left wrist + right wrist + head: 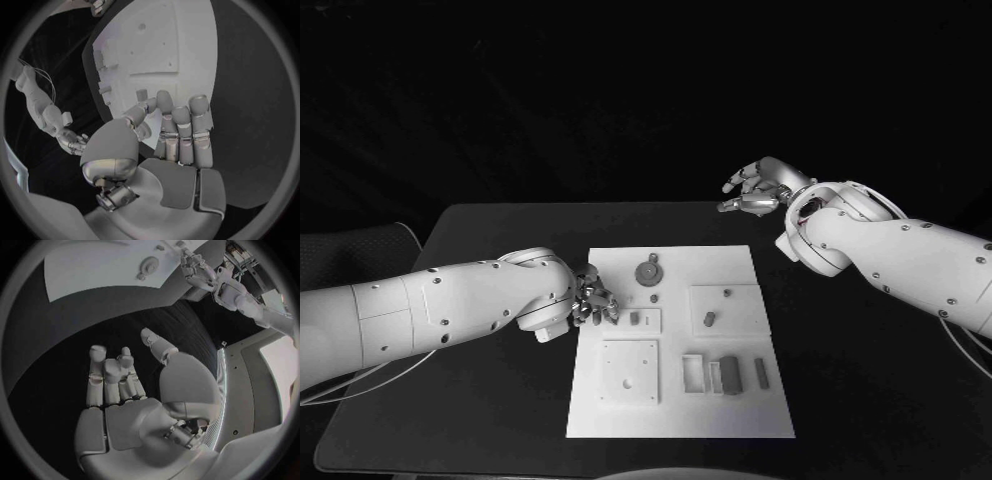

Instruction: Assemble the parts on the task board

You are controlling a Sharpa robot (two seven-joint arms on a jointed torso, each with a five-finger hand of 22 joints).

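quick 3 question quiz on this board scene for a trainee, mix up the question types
1. True or false: the right hand is holding a part over the task board.
2. Which hand is at the board's edge? A) left hand B) right hand C) neither
3. Fill in: the round disc part lies near the board's ____ end, seen from the robot.

Key:
1. False. It hangs past the board's far right corner above the black table, fingers apart, holding nothing.
2. A. Its fingers reach over the board's left edge; whether they pinch anything is unclear.
3. Far.
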